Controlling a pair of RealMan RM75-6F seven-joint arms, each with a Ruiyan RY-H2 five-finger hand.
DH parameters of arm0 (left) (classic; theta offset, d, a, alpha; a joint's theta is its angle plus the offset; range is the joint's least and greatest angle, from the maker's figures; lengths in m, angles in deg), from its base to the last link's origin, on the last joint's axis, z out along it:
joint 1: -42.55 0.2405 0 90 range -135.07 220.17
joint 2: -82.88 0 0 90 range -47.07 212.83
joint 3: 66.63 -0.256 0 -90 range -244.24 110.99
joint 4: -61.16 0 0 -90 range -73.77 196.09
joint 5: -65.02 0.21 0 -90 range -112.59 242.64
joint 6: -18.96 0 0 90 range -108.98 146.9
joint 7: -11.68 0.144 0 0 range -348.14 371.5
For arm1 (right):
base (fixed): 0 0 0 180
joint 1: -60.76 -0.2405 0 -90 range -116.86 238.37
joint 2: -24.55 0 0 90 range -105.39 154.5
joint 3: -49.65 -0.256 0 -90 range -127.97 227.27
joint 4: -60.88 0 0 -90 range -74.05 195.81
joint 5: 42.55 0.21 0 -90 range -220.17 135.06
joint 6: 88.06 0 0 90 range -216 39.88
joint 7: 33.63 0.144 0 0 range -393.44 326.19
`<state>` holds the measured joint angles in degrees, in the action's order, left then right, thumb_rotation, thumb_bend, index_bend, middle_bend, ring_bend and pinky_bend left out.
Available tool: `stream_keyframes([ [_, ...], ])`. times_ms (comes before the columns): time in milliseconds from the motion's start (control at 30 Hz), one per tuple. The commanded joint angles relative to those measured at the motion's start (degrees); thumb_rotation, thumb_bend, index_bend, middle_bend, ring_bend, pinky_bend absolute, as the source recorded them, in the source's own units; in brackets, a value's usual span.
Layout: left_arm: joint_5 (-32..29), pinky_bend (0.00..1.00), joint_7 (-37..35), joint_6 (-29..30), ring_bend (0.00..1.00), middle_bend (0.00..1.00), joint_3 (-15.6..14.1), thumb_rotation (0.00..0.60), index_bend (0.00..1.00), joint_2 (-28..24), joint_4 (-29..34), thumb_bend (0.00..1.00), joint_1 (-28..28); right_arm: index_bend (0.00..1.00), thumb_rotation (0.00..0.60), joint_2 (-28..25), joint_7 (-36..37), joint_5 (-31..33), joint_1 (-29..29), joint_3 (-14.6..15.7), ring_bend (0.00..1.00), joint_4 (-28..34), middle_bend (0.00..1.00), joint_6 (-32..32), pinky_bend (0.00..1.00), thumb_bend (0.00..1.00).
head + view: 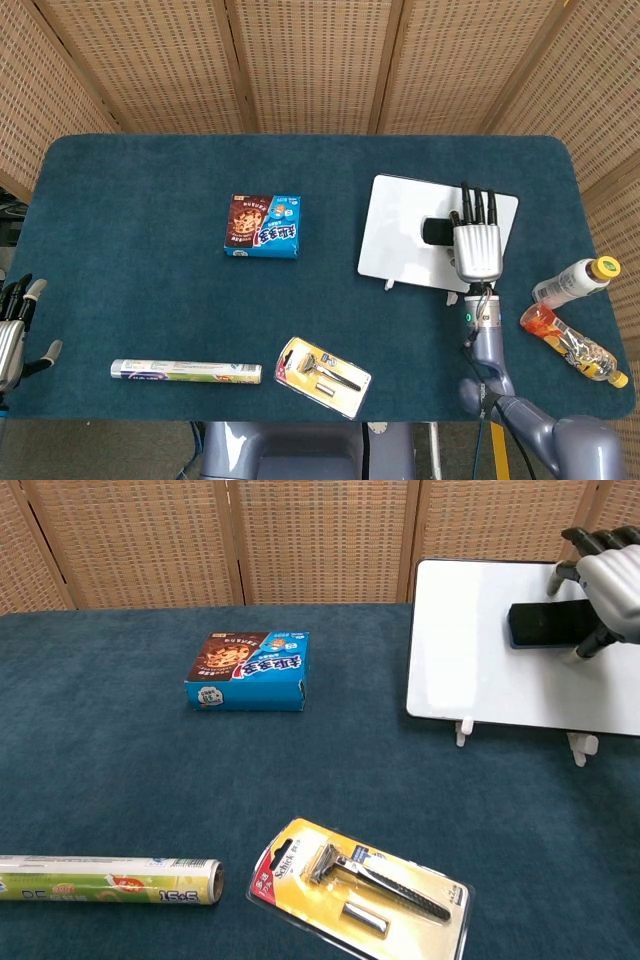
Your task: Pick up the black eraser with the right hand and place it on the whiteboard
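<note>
The black eraser (436, 231) (545, 624) lies flat on the white whiteboard (400, 235) (470, 650), right of the board's middle. My right hand (478, 246) (610, 578) hovers over the eraser's right end with its fingers stretched out toward the far edge. Fingers and thumb stand on either side of that end, with a sliver of white board showing between them and the eraser. The eraser's right end is hidden under the palm. My left hand (12, 330) hovers over the table's near left edge, fingers apart and holding nothing.
A blue cookie box (264, 226) (248, 669) sits mid-table. A razor in a yellow pack (322, 376) (360, 888) and a rolled tube (185, 372) (105, 879) lie near the front edge. Two bottles (575, 280) lie right of the whiteboard.
</note>
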<state>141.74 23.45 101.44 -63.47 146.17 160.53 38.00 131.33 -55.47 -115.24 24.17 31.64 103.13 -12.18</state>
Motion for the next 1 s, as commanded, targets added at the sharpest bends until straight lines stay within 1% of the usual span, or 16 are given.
stream_keyframes([
  [33, 0.09, 0.00, 0.03, 0.08, 0.00, 0.00, -0.02, 0.600, 0.00, 0.01, 0.03, 0.31, 0.03, 0.23, 0.600, -0.38, -0.03, 0.12, 0.33, -0.03, 0.00, 0.78, 0.00, 0.22, 0.00, 0.07],
  [200, 0.13, 0.00, 0.09, 0.08, 0.00, 0.00, -0.06, 0.600, 0.00, 0.05, 0.01, 0.31, 0.03, 0.20, 0.600, -1.47, 0.23, -0.61, 1.28, 0.33, 0.00, 3.26, 0.00, 2.09, 0.00, 0.07],
  [367, 0.22, 0.00, -0.05, 0.15, 0.00, 0.00, -0.07, 0.600, 0.00, 0.01, 0.03, 0.31, 0.07, 0.18, 0.600, -3.27, 0.74, -1.84, 3.19, 0.98, 0.00, 7.61, 0.00, 5.37, 0.00, 0.06],
  [500, 0.36, 0.00, -0.08, 0.26, 0.00, 0.00, -0.08, 0.600, 0.00, 0.00, 0.03, 0.31, 0.10, 0.16, 0.600, -5.40, 1.30, -2.92, 5.44, 1.69, 0.00, 13.05, 0.00, 8.45, 0.00, 0.05],
  [567, 0.34, 0.00, -0.14, 0.23, 0.00, 0.00, -0.08, 0.600, 0.00, 0.01, 0.02, 0.31, 0.11, 0.15, 0.600, -7.25, 1.63, -4.11, 7.14, 2.62, 0.00, 17.17, 0.00, 10.53, 0.00, 0.05],
  [667, 0.39, 0.00, -0.17, 0.28, 0.00, 0.00, -0.06, 0.600, 0.00, 0.02, -0.02, 0.31, 0.11, 0.15, 0.600, -9.31, 2.60, -5.52, 9.01, 3.72, 0.00, 21.58, 0.00, 12.75, 0.00, 0.05],
  [733, 0.45, 0.00, -0.20, 0.33, 0.00, 0.00, -0.07, 0.600, 0.00, 0.02, 0.00, 0.31, 0.13, 0.15, 0.600, -11.22, 3.49, -6.46, 10.52, 4.75, 0.00, 25.14, 0.00, 13.94, 0.00, 0.05],
  [767, 0.47, 0.00, -0.22, 0.39, 0.00, 0.00, -0.06, 0.600, 0.00, 0.02, 0.00, 0.31, 0.15, 0.14, 0.600, -13.23, 4.56, -7.30, 11.78, 5.93, 0.00, 28.19, 0.00, 14.36, 0.00, 0.05],
  [833, 0.50, 0.00, -0.23, 0.46, 0.00, 0.00, -0.06, 0.600, 0.00, 0.02, -0.04, 0.31, 0.19, 0.13, 0.600, -16.16, 5.84, -7.96, 13.42, 7.44, 0.00, 32.19, 0.00, 14.39, 0.00, 0.05],
  [900, 0.48, 0.00, -0.28, 0.49, 0.00, 0.00, -0.07, 0.600, 0.00, 0.01, -0.09, 0.31, 0.23, 0.13, 0.600, -20.44, 7.41, -8.49, 15.52, 9.28, 0.00, 37.10, 0.00, 14.11, 0.00, 0.05],
  [1000, 0.45, 0.00, -0.32, 0.47, 0.00, 0.00, -0.05, 0.600, 0.00, 0.02, -0.22, 0.31, 0.23, 0.13, 0.600, -25.34, 8.95, -9.66, 18.22, 11.49, 0.00, 40.94, 0.00, 14.66, 0.00, 0.05],
])
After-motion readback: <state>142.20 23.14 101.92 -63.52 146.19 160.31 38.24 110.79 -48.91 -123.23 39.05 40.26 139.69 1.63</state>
